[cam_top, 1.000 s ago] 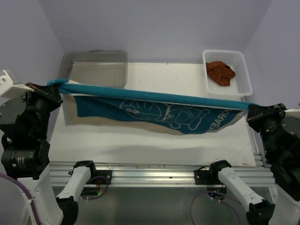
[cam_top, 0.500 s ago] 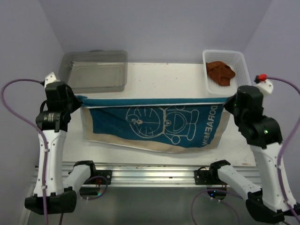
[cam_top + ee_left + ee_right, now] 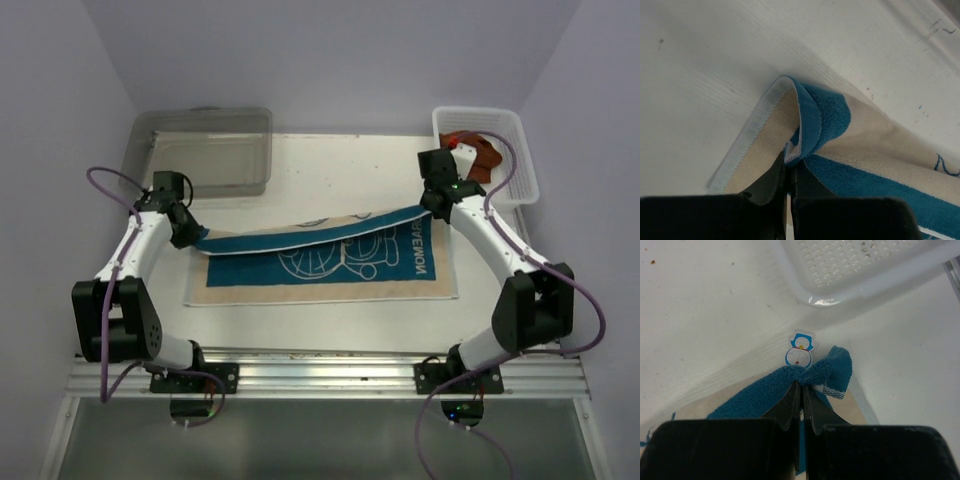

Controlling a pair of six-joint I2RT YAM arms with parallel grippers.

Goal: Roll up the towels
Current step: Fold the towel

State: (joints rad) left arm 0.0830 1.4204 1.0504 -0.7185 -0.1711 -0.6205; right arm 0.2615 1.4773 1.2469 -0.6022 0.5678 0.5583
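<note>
The blue towel with cream edges and a pale printed drawing point(image 3: 330, 262) lies spread on the white table point(image 3: 330, 175), its near part flat. Its far edge is lifted slightly and sags between both grippers. My left gripper point(image 3: 196, 234) is shut on the far left corner point(image 3: 812, 117), seen between the left gripper's point(image 3: 790, 167) black fingers. My right gripper point(image 3: 432, 206) is shut on the far right corner point(image 3: 836, 369); the right gripper's point(image 3: 801, 386) jaws pinch the blue terry cloth. The rust-brown towel point(image 3: 484, 150) lies crumpled in the white mesh basket, partly hidden by the right arm.
A clear plastic bin point(image 3: 205, 150) stands at the back left of the table. The white mesh basket point(image 3: 520, 165) stands at the back right, its rim point(image 3: 855, 287) close beyond the right gripper. A metal rail point(image 3: 320, 365) runs along the near edge.
Both arms have come down and forward with the blue towel. It hung stretched in the air before; now its near part rests flat on the table, with both corners still gripped.
</note>
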